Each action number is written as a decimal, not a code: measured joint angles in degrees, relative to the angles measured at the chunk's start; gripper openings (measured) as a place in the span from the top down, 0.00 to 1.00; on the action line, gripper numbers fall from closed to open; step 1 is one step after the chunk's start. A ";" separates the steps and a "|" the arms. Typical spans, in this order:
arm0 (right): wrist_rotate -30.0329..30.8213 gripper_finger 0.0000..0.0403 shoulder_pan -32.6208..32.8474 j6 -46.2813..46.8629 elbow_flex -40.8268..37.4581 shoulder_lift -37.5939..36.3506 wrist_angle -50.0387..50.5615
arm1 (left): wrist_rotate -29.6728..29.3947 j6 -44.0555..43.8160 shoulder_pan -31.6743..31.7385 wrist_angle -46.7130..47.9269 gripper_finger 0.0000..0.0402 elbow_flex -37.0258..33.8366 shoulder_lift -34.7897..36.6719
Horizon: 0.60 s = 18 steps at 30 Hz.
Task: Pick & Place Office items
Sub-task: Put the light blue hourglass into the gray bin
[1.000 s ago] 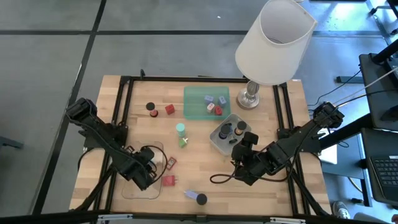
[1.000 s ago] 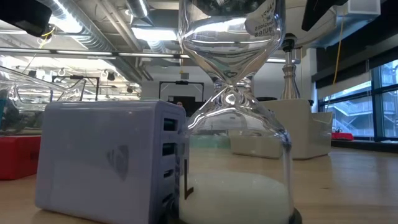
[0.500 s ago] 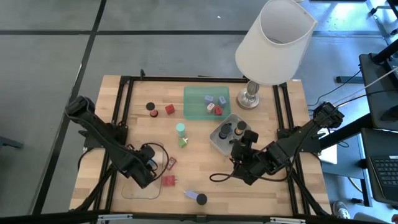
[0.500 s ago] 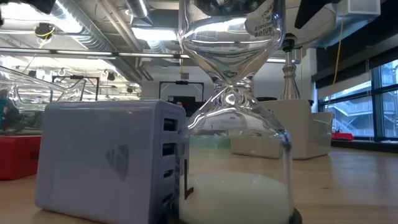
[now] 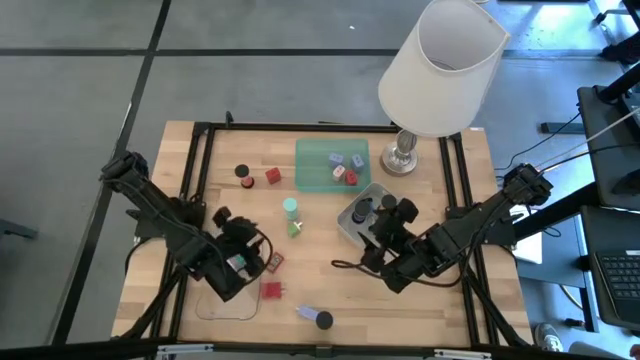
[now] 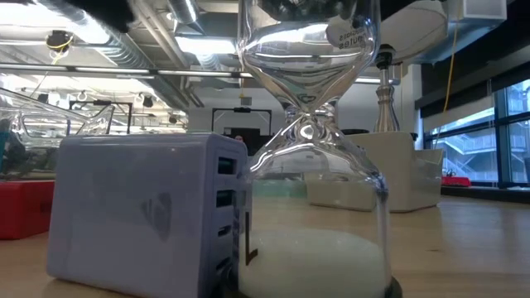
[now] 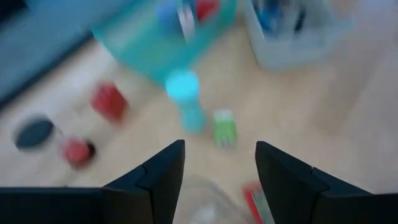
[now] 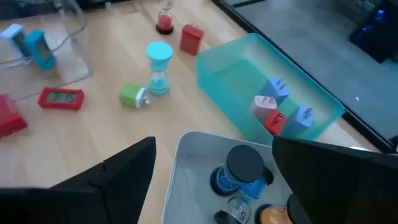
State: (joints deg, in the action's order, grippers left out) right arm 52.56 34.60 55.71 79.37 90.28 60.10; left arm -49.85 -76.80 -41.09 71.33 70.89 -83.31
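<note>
left gripper (image 5: 240, 258) open over clear tray (image 5: 215, 300), right gripper (image 5: 385, 225) open above grey tray (image 5: 352, 232)

Trays: three, namely one green tray (image 5: 333, 166), one grey tray (image 5: 352, 225), one clear tray (image 5: 222, 300).
Lamp (image 5: 440, 70): one.
Hourglasses: at least six. Teal (image 5: 290, 208) one; black-capped two, (image 5: 242, 174) and (image 5: 323, 320); in grey tray (image 5: 365, 211) at least three.
Red blocks loose on counter (image 5: 320, 270): two, (image 5: 273, 176) and (image 5: 271, 291).
Green plug (image 5: 295, 229): one.
Red card (image 5: 273, 263): one.

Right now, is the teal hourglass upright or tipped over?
Upright: the teal hourglass stands on its base on the table, cap on top.
</note>
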 joint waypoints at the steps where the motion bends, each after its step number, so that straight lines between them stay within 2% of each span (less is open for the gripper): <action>1: -0.68 0.20 -0.32 -1.12 0.00 0.00 -0.89 | -2.59 0.25 0.32 -0.13 0.52 0.00 0.00; 5: -8.57 0.19 -3.07 -7.36 0.00 0.01 -6.78 | -10.56 -0.28 1.37 -0.37 0.52 0.00 0.00; 8: -15.41 0.16 -6.56 -12.20 0.00 0.44 -11.96 | -13.02 -0.40 1.98 -1.13 0.52 -0.57 0.00; 15: -23.88 0.05 -15.49 -23.47 -0.02 3.65 -24.03 | -12.12 -0.85 2.72 -2.61 0.52 -4.02 0.00; 18: -26.11 0.03 -18.62 -32.62 -0.02 5.95 -31.43 | -11.56 -1.35 2.69 -1.87 0.52 -4.81 0.00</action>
State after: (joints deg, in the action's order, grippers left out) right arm 26.46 15.98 23.09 79.35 96.23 28.67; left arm -61.40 -78.14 -38.40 69.46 66.08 -83.31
